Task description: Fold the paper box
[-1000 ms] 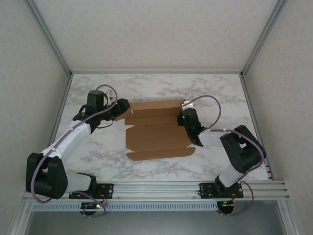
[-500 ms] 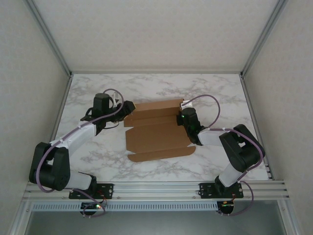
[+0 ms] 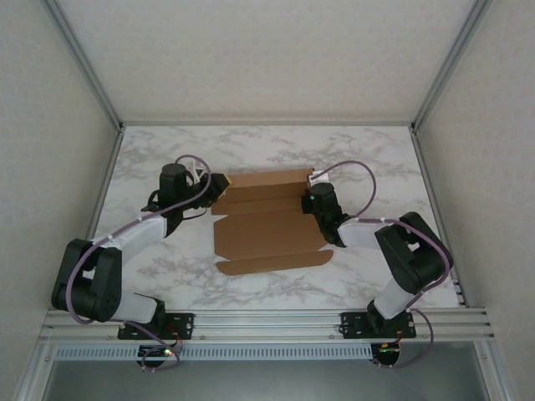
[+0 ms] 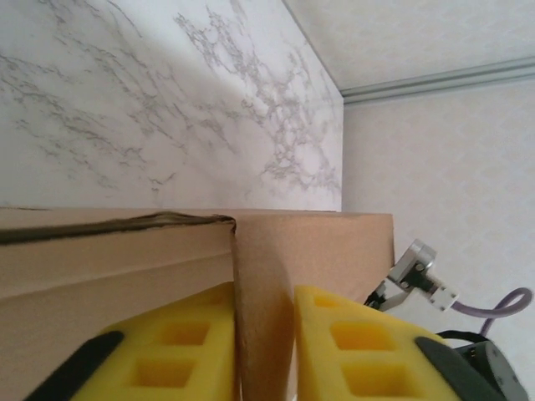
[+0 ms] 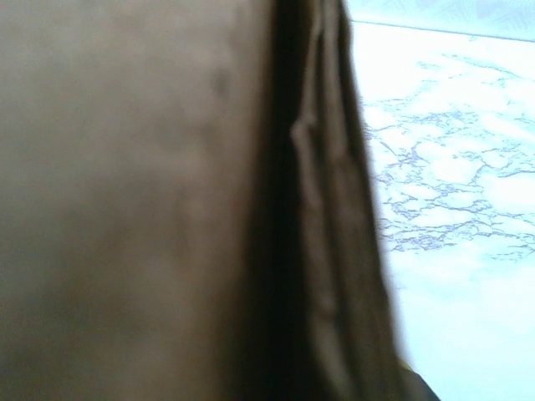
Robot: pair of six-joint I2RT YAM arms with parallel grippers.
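The paper box point(image 3: 267, 230), plain brown cardboard, lies partly folded in the middle of the marble table, its back panels raised. My left gripper point(image 3: 219, 185) is at the box's back left corner. In the left wrist view its yellow pads point(image 4: 167, 351) stand on both sides of an upright cardboard flap point(image 4: 263, 292), and it is still closing on that flap. My right gripper point(image 3: 312, 202) sits against the box's right edge. Blurred cardboard point(image 5: 167, 209) lies right up against the right wrist camera and hides the fingers.
The marble table point(image 3: 376, 159) is walled by white panels with aluminium rails at the back and both sides. A rail with both arm bases point(image 3: 267, 322) runs along the near edge. The right arm's white bracket and purple cable point(image 4: 422, 276) show beyond the box.
My left gripper has moved right to the box's back left flap and is closing on it. The right arm and the box have stayed where they were.
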